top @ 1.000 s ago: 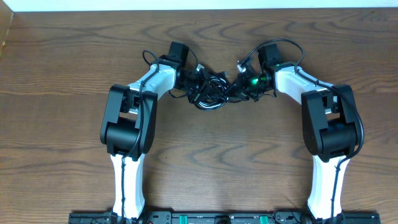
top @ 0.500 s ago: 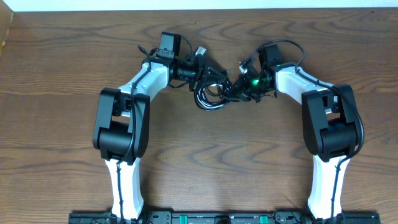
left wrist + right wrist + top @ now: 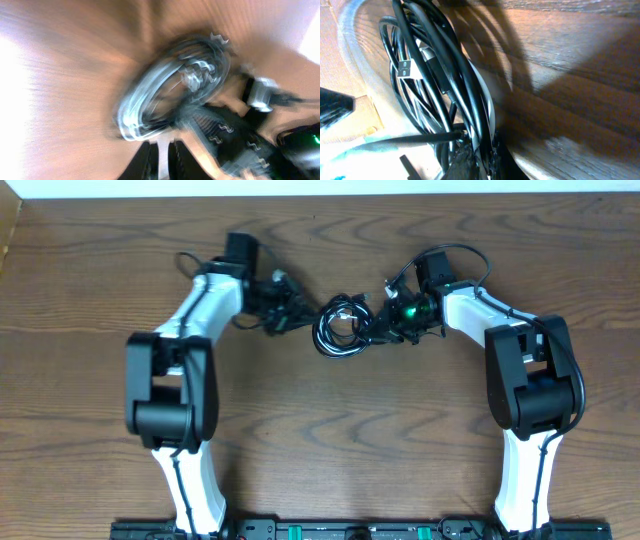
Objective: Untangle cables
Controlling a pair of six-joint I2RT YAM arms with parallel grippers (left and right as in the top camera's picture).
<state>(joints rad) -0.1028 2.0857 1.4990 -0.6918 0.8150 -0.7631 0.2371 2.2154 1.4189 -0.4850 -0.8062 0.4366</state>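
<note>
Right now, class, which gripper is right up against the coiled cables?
The right gripper: it meets the cables at the coil's right edge, whereas the left gripper sits apart, off to the coil's left.

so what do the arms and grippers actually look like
Left arm and right arm: white links, bulky black joints. Left gripper and right gripper are black. Black wires loop at both wrists; a green light glows on the right one.

Cables (image 3: 165, 100) motion-blurred only in the left wrist view, single strands distinguishable in the right
</note>
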